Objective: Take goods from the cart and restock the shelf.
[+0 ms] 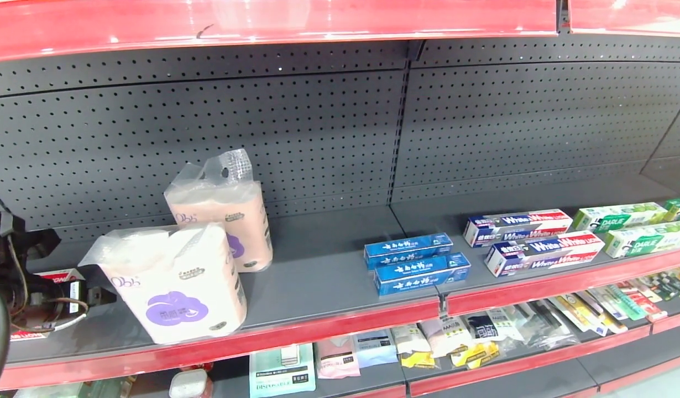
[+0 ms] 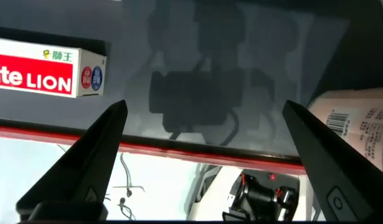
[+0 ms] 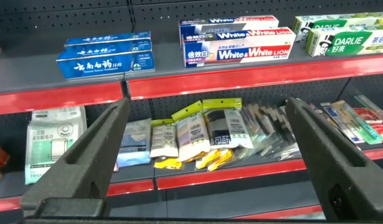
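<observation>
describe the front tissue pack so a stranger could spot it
Find the dark grey shelf with a red front lip, left end. Two plastic-wrapped tissue packs stand there. Pick the white pack with a purple emblem nearest the lip, not the peach-pink pack behind it.
</observation>
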